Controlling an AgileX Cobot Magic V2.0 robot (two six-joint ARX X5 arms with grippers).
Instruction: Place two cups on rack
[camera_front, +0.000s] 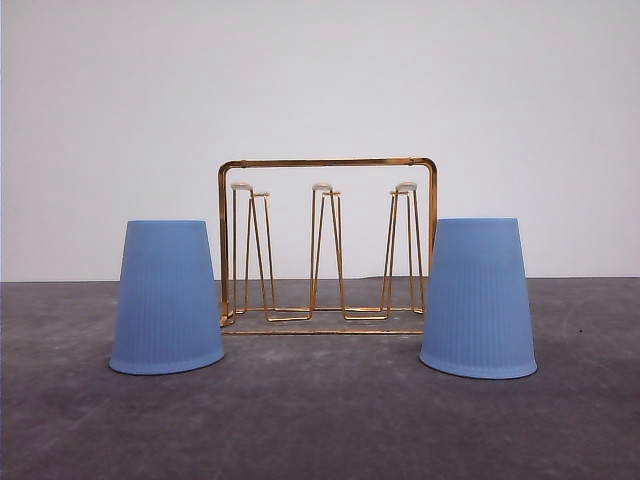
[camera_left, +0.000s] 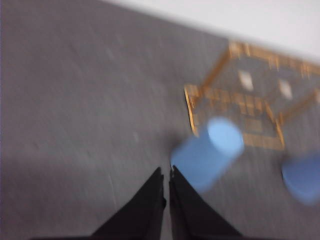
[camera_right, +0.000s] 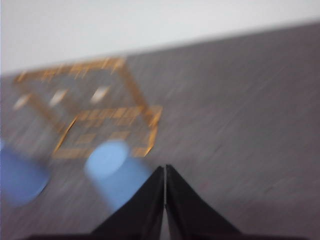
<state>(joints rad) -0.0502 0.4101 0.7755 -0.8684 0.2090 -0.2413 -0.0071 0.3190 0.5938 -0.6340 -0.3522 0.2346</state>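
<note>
Both cups stand mouth-down on the grey tabletop (camera_front: 320, 420), the left cup (camera_front: 167, 298) and the right cup (camera_front: 478, 298) flanking the gold rack (camera_front: 328, 245) just behind them. Neither is on a prong yet. Each wrist view, blurred, shows its claw pressed together: left claw (camera_left: 166, 175), right claw (camera_right: 165, 172). To do the reach well, each claw should spread wide, take its cup by the ribbed wall, lift clear and lower it straight over a white-tipped prong.
</note>
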